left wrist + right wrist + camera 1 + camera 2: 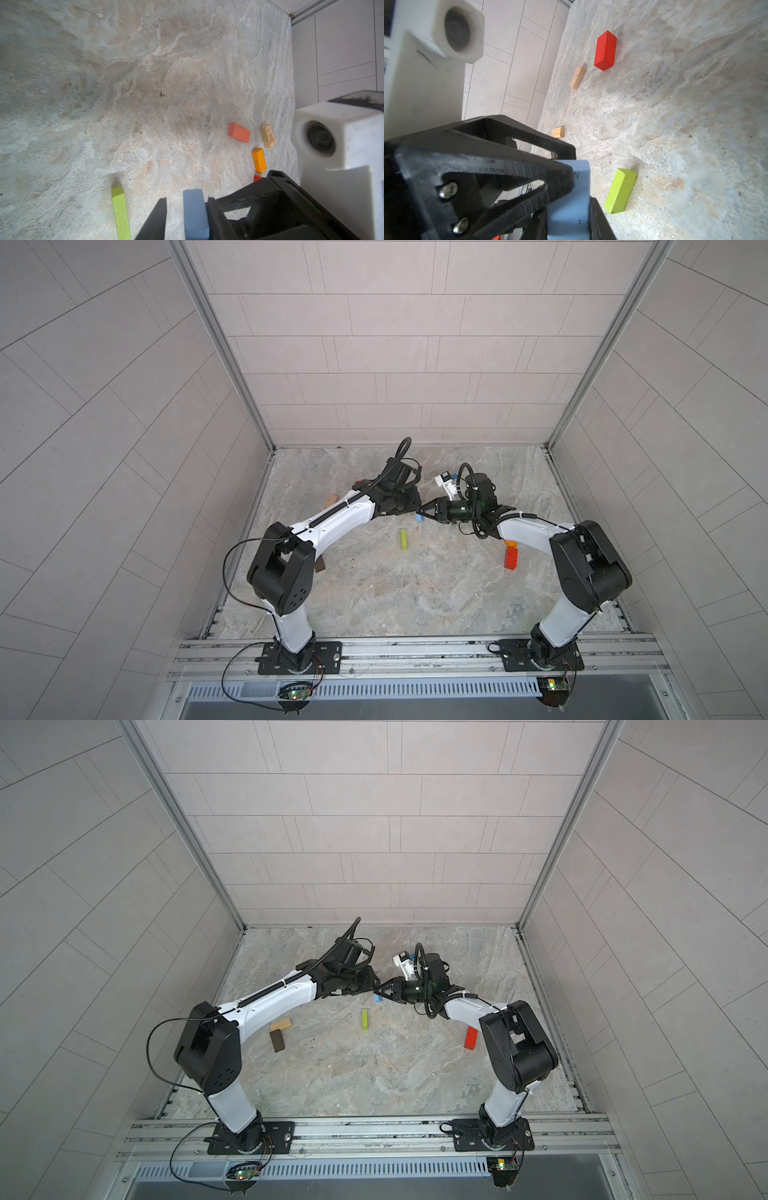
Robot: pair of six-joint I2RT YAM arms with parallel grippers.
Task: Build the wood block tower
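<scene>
Looking at both top views, the right gripper (569, 220) is clamped on the light blue block (195, 214), just past the far end of the lime green block (403, 540). The left gripper (187, 207) straddles that same block but isn't clenched, with a gap at one finger (160, 218). The red block (510, 559) sits right of the green one.

Soft even light, faint shadows, blurred foregrounds

Centre block (420, 517): mid-table — between left gripper (187, 200) and right gripper (428, 512).
Bar (403, 540): on table (415, 597), just before centre block.
Right blocks (510, 559): well right of bar.
Left pair (279, 1029): well left of bar — side by side.
</scene>
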